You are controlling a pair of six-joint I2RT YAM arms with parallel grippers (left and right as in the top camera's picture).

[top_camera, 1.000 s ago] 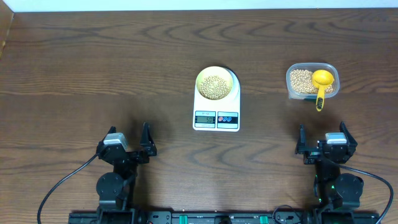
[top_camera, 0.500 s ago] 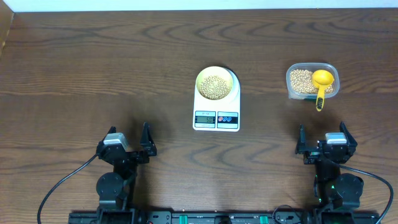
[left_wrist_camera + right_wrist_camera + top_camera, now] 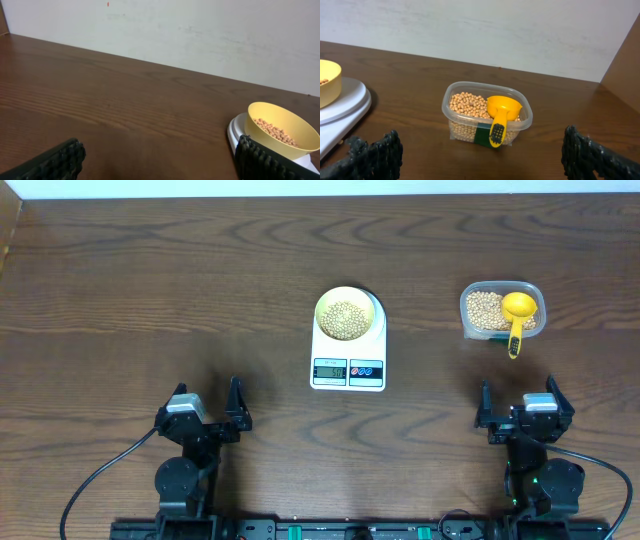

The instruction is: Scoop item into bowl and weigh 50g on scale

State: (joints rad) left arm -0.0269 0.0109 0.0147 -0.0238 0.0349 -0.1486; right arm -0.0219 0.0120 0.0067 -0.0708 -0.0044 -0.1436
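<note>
1 scale (image 3: 348, 365) | 1 bowl (image 3: 322, 310) of beans (image 3: 346, 318) on scale | 1 tub (image 3: 500, 284) right of scale, 1 scoop (image 3: 517, 308) in it | left tool (image 3: 207, 395), right tool (image 3: 519, 395): both spread wide, empty

You had both arms tucked at the frame's bottom edge, left pincer (image 3: 207, 394) lower left, right pincer (image 3: 518, 396) lower right, each spread wide, gripping nothing, pointing up-frame.

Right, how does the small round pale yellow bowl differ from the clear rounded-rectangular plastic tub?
The bowl is opaque and round; the tub clear and rectangular. The bowl sits on the white scale; the tub on the table. Only the tub holds a yellow scoop. Both hold beans.
</note>
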